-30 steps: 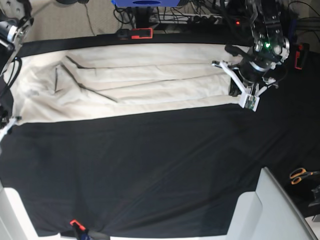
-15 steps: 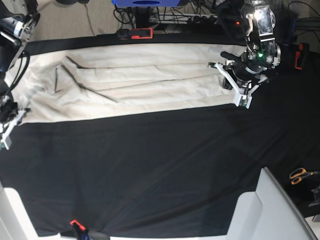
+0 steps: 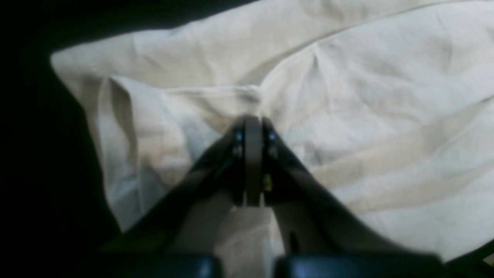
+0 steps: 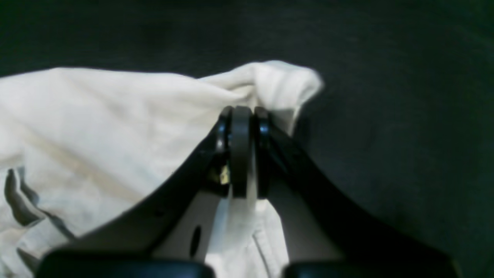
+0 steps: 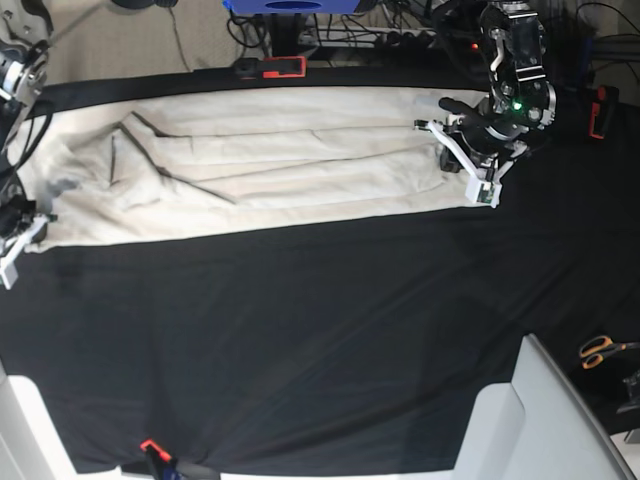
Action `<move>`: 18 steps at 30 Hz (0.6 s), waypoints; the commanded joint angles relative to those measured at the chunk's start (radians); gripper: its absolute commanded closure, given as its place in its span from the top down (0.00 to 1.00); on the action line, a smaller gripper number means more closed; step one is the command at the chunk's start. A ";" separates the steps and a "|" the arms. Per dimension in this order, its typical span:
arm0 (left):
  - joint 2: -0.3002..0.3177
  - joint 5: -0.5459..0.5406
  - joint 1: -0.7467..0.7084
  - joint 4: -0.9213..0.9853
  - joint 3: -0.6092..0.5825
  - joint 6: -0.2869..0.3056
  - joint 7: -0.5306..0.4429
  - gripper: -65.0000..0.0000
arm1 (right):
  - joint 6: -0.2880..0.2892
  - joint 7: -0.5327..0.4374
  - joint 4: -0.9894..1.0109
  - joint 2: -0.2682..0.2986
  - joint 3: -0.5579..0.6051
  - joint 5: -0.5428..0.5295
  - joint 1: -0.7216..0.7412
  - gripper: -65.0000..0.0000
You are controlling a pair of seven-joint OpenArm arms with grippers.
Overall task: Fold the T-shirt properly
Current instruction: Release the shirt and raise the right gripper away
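The T-shirt (image 5: 260, 165) lay as a long cream band across the far side of the bench (image 5: 320, 340), on its black cloth, already narrowed lengthwise. The step in hand looked like carrying both ends toward each other for the cross fold. To do it well, the two arms probably had to lift together and keep the cloth taut (slack in the middle would drag a wrinkle into the fold), then lay edge on edge.

The left pincer (image 3: 252, 123) stood at one end of the shirt, pressed together, with a ridge of cloth gathered right at its tips. The right pincer (image 4: 241, 112) was at the opposite end, its jaws pressed together on a bunched corner (image 4: 285, 83), which rose just beyond the tips.
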State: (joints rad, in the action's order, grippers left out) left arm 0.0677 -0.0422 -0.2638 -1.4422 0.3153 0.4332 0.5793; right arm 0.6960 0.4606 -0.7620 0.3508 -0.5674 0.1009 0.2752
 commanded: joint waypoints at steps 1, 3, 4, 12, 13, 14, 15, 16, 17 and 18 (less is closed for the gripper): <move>0.002 0.037 -0.001 -0.004 0.002 -0.004 0.012 0.00 | 0.002 -0.027 -0.011 0.031 -0.001 -0.011 0.025 0.05; -0.003 0.087 0.001 -0.004 0.002 -0.004 0.012 0.00 | 0.002 -0.044 -0.009 0.037 -0.001 -0.011 0.025 0.05; -0.004 0.103 0.001 -0.004 0.002 -0.004 0.011 0.00 | 0.002 -0.049 -0.009 0.037 -0.001 -0.011 0.026 0.05; -0.004 0.120 -0.002 -0.005 0.002 -0.004 -0.029 0.00 | 0.002 -0.105 0.023 0.054 -0.001 -0.011 0.026 0.05; -0.004 0.117 -0.004 -0.005 0.002 -0.004 -0.029 0.00 | 0.002 -0.119 0.049 0.055 0.001 -0.011 0.028 0.05; -0.004 0.114 -0.004 -0.009 0.005 -0.004 -0.029 0.00 | 0.002 -0.135 0.072 0.057 0.001 -0.011 0.039 0.05; -0.004 0.114 -0.005 -0.012 0.006 -0.004 -0.029 0.00 | 0.002 -0.148 0.097 0.057 0.001 -0.011 0.043 0.05; -0.004 0.114 -0.007 -0.013 0.006 -0.004 -0.029 0.00 | 0.002 -0.161 0.120 0.057 0.001 -0.011 0.046 0.05; -0.004 0.114 -0.007 -0.015 0.006 -0.004 -0.029 0.00 | 0.002 -0.178 0.140 0.058 0.001 -0.011 0.049 0.05; -0.004 0.114 -0.007 -0.019 0.008 -0.004 -0.029 0.00 | 0.002 -0.194 0.160 0.063 0.001 -0.011 0.060 0.05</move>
State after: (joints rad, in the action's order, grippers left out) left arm 0.0559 0.0536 -0.2665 -1.4498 0.3180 0.4374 0.5358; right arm 0.6971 0.2848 -0.5838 0.3843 -0.5674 0.1020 0.3046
